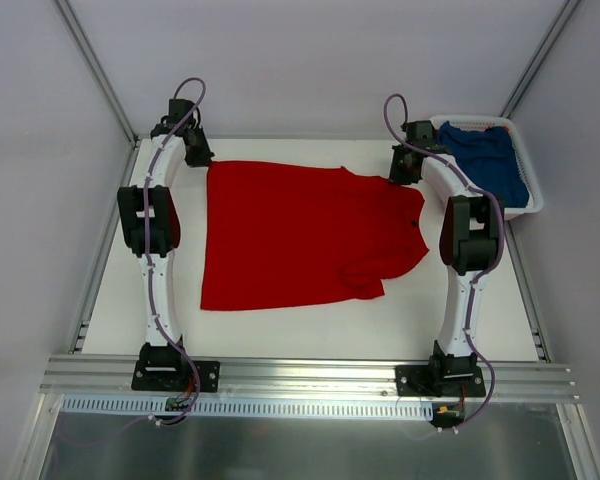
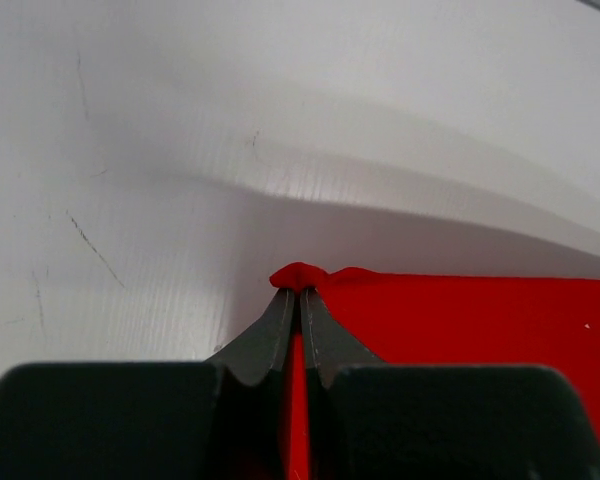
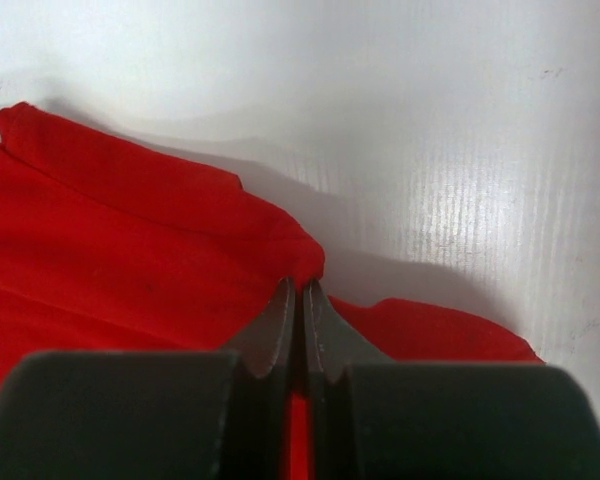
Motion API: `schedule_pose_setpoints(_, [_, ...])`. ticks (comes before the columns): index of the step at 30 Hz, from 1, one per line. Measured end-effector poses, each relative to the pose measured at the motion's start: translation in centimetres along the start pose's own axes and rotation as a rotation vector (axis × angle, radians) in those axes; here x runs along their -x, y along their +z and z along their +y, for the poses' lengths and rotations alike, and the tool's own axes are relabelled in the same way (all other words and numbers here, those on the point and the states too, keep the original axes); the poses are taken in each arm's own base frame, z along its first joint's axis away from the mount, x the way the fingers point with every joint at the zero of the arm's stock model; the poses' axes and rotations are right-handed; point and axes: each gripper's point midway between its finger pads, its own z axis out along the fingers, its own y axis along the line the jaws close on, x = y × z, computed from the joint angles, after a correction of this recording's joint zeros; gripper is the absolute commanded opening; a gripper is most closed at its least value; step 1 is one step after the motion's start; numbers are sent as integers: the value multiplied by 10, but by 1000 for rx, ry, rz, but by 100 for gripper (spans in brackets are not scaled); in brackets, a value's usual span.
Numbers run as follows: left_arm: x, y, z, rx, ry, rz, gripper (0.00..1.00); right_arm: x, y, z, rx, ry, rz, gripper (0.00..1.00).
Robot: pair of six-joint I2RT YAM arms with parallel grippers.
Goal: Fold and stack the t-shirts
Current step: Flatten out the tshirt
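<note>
Seems first fold — pinches far edge of red t-shirt (image 1: 290, 235) tight in left gripper (image 2: 300, 290) and right gripper (image 3: 300, 285); next likely needs even lift forward.

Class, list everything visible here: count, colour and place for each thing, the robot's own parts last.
red t-shirt: one, bright red, spread flat on the table.
blue t-shirt: one, deep blue, in the basket.
basket: one, white, far right.
table: one, white, beneath everything.
arms: two, white and black, near edge.
left fingers: one pair, dark grey, shut on red t-shirt's far left corner.
right fingers: one pair, dark grey, shut on its far right edge.
</note>
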Motion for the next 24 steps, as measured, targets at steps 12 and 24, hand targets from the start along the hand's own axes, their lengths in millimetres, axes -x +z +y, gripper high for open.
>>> schedule_pose_setpoints(12, [17,22,-2,-4,-1,-36,0,1,17,-3,-55,41,-12,0])
schedule_pose_setpoints(24, [27,28,10,5,-40,-53,0,7,37,-1,-59,81,-25,0])
